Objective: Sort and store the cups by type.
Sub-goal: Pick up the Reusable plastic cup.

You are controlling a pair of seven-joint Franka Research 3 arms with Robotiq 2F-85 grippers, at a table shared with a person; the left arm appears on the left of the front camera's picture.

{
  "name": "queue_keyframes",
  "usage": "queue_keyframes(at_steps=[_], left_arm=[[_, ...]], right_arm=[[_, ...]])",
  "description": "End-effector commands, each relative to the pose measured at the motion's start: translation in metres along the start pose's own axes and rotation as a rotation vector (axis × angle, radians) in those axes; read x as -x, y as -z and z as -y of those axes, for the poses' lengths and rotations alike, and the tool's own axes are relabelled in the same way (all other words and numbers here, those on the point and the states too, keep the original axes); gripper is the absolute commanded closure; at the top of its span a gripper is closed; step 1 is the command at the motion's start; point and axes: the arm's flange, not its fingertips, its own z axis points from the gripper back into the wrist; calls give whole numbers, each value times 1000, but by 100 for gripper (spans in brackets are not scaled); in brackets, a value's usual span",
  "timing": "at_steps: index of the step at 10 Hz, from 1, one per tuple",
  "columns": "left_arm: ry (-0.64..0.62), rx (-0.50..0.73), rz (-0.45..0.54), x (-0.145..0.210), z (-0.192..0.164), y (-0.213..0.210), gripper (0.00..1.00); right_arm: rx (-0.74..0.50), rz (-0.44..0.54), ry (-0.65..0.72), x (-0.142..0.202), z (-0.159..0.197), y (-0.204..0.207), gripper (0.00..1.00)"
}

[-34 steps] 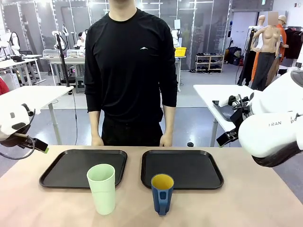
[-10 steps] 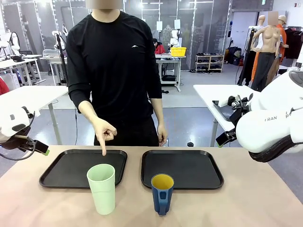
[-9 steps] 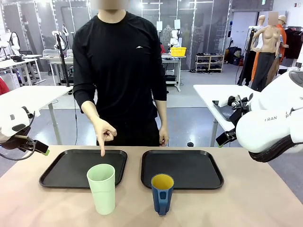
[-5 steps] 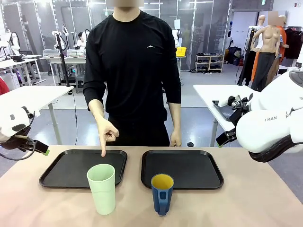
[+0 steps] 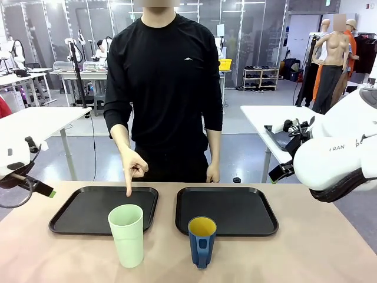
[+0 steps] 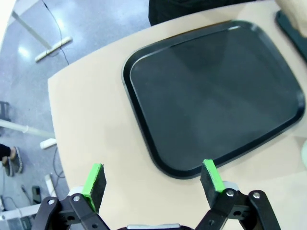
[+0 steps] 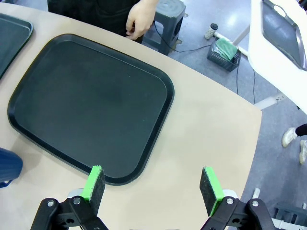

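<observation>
The tall mint-green tumbler (image 5: 126, 234) stands on the table in front of the left black tray (image 5: 88, 212). A little to its right is the dark blue mug (image 5: 202, 242), yellow inside, its handle facing me, in front of the right tray (image 5: 235, 212). The person's hand (image 5: 132, 167) points a finger down at the left tray's far edge. My left gripper (image 6: 153, 177) hangs open above the table beside the left tray (image 6: 211, 96). My right gripper (image 7: 152, 184) is open too, above the right tray's (image 7: 91, 100) near corner. The mug's blue side (image 7: 9, 167) shows at that view's left edge.
My left arm (image 5: 15, 162) is at the table's left end and my right arm (image 5: 336, 159) at its right end, both raised. The person's other hand (image 7: 141, 19) hangs at the far edge. A white side table (image 7: 283, 33) stands beyond the table's right end.
The person has raised one hand from the table edge and now points down at the left tray. My left arm has dipped slightly. Neither cup has moved.
</observation>
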Motion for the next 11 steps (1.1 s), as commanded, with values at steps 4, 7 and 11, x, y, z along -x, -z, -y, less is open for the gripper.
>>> queue_keyframes(at_steps=[4,7,11], left_arm=[[269,111,-67,88,-10,3,0],[414,171,-160,111,-14,-6,0],[405,183,-173,71,-47,21,0]], right_arm=[[-1,2,4,1,1,1,0],[-1,2,4,1,1,1,0],[-1,2,4,1,1,1,0]])
